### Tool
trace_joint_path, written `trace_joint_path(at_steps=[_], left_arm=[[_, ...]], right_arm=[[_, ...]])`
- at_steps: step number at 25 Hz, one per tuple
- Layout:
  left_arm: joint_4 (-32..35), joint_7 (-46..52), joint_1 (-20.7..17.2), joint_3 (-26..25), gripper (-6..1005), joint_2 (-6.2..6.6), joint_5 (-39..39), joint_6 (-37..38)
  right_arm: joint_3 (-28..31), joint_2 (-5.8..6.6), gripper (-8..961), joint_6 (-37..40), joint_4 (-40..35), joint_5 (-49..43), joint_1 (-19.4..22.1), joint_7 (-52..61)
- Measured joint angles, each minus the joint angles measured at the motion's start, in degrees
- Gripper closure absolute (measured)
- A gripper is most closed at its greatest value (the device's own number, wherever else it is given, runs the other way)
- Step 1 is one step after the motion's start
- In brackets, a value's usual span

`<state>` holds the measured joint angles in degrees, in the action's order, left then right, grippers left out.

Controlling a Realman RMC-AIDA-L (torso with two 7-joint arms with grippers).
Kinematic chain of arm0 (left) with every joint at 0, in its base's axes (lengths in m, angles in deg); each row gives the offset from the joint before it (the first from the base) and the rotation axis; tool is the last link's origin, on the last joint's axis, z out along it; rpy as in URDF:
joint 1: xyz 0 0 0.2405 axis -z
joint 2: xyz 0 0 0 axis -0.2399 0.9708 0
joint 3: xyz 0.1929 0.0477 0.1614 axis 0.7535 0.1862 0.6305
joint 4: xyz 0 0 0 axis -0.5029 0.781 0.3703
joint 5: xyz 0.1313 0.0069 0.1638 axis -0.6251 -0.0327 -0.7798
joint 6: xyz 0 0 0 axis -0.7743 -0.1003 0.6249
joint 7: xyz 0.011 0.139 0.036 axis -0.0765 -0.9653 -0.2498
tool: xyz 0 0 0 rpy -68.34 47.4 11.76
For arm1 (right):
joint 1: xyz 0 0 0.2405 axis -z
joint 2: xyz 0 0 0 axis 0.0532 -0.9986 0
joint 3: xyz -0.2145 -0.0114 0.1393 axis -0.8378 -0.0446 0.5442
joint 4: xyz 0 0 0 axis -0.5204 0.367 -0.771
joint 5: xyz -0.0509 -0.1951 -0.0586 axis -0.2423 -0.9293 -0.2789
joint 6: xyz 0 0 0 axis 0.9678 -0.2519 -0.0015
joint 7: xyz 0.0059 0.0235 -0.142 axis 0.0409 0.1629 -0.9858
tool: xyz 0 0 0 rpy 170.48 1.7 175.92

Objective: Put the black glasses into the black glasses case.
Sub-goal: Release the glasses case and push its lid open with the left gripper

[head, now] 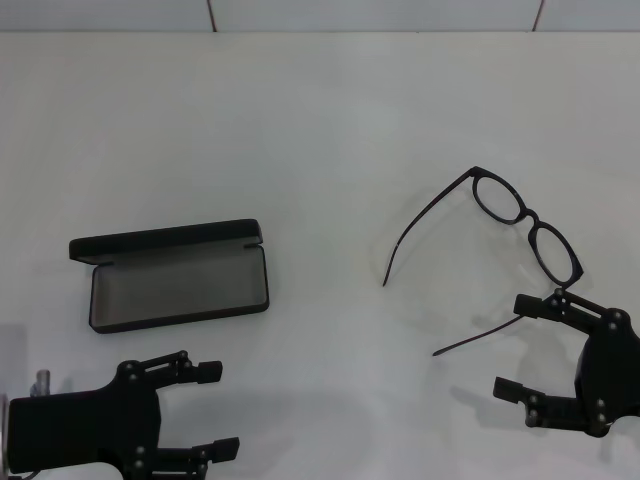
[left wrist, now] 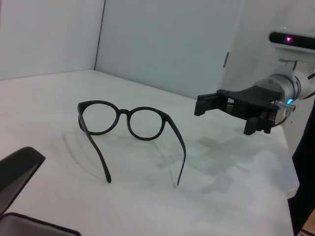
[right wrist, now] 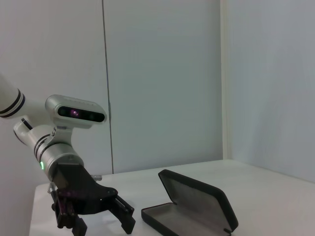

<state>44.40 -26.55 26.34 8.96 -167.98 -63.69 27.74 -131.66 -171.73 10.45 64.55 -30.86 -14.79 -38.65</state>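
Note:
The black glasses (head: 531,217) stand unfolded on the white table at the right, with their temple arms pointing left and toward me. They also show in the left wrist view (left wrist: 127,114). The black glasses case (head: 180,286) lies open at the left with its grey lining up and its lid (head: 165,241) at the far side. It also shows in the right wrist view (right wrist: 193,206). My right gripper (head: 514,347) is open and empty, just in front of the near lens, with its upper finger beside the near temple arm. My left gripper (head: 218,410) is open and empty, in front of the case.
The white table (head: 320,120) runs back to a pale wall. The right gripper shows in the left wrist view (left wrist: 223,118), hovering past the glasses. The left gripper shows in the right wrist view (right wrist: 103,227), beside the case.

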Motion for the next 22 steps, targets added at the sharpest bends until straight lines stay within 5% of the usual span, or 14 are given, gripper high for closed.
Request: trace_joint_path(at_steps=[22], left_arm=[[0.1, 0.3, -0.3, -0.4, 140, 0.18, 0.5, 0.3]], right_arm=[[0.0, 0.00, 69, 0.8, -0.1, 0.0, 0.0, 0.3]])
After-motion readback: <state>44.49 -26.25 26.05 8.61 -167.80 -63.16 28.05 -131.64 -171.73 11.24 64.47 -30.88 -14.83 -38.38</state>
